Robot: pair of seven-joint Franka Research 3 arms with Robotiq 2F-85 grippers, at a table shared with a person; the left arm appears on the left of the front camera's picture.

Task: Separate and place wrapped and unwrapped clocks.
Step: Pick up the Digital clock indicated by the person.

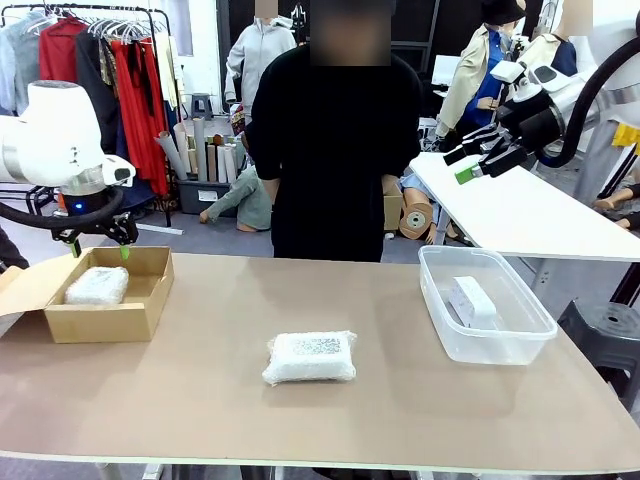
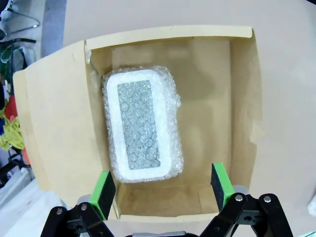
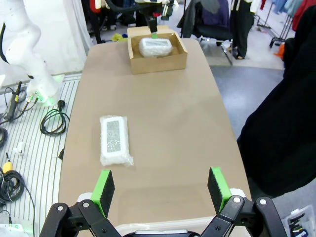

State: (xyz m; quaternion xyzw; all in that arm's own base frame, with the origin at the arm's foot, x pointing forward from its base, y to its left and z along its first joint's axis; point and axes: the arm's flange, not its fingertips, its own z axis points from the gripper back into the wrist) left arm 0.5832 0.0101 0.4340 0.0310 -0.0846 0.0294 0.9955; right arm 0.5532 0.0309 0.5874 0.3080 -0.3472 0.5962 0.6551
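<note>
The left hand (image 1: 100,248) hangs over the near side of an open cardboard box (image 1: 100,322) at the worktop's (image 1: 200,410) left end, its fingers spread wide and holding nothing. In the left wrist view the green pads (image 2: 104,190) stand apart above the box's near wall. A wrapped clock (image 2: 142,123) lies flat on the box floor against one side, with bare cardboard beside it.

A second, longer bundle (image 1: 310,357) of bubble wrap lies on the open worktop near the middle, towards the robot's edge and well apart from both containers. The right wrist view shows it lying lengthwise along the worktop.

The bare clock (image 1: 472,300) lies in a clear plastic tub (image 1: 492,347) at the right end.

The right hand (image 1: 460,165) is raised high above and behind the tub, tilted, with its fingers wide and empty. A person (image 1: 335,150) in black stands at the far side, behind the middle of the worktop.
</note>
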